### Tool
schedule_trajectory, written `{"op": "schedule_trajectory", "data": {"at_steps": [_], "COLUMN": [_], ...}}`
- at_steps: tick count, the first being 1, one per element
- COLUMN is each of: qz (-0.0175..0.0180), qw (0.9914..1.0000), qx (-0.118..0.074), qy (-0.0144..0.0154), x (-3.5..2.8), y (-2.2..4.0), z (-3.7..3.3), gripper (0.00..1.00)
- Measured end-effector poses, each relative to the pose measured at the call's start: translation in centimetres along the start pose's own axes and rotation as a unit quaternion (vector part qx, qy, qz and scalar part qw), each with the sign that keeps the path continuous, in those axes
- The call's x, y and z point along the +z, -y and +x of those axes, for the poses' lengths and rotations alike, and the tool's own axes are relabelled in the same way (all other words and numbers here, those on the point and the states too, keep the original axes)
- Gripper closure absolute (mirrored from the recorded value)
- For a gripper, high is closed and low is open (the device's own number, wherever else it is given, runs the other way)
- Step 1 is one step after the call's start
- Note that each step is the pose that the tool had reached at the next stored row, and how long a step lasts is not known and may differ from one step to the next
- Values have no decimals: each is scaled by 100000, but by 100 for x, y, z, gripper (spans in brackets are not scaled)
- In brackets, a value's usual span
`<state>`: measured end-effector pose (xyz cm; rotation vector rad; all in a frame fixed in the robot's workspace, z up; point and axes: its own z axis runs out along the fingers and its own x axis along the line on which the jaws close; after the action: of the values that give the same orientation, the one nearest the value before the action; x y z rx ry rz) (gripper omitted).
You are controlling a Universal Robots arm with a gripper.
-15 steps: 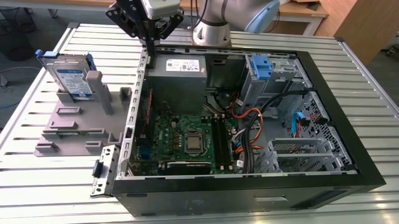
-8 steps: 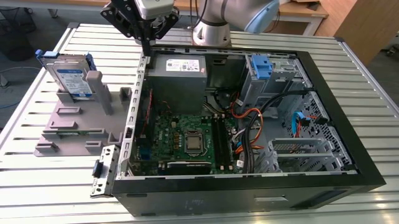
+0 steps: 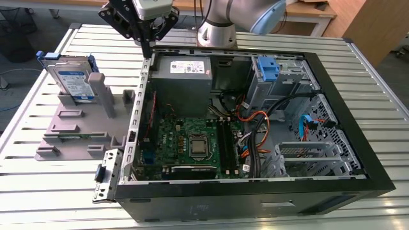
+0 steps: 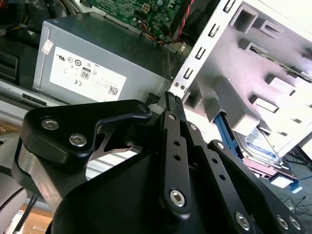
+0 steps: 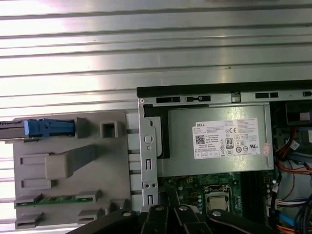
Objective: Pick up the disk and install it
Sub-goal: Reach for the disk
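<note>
Gripper (image 3: pixel 147 48) clenched on nothing, poised over the computer case (image 3: pixel 255 199) rim; the disk (image 3: pixel 72 79) stands upright in its grey fixture (image 3: pixel 70 139), apart. Risk: descending closed, I strike the rim or topple the disk instead of straddling it.

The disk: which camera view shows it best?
The exterior view: the disk stands upright in the grey holder, label facing the camera. The first wrist view shows the disk edge-on, mostly its blue carrier; the second wrist view shows part of the disk past the holder.
</note>
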<state>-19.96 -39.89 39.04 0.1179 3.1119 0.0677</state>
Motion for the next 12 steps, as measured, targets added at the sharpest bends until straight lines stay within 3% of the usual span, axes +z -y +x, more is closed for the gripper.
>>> {"op": "schedule_trajectory", "data": {"at_steps": [12], "qz": [-1], "qw": [100000], "qx": [-3], "qy": [0], "x": [5], "y": [11], "z": [138], "gripper": [89]}}
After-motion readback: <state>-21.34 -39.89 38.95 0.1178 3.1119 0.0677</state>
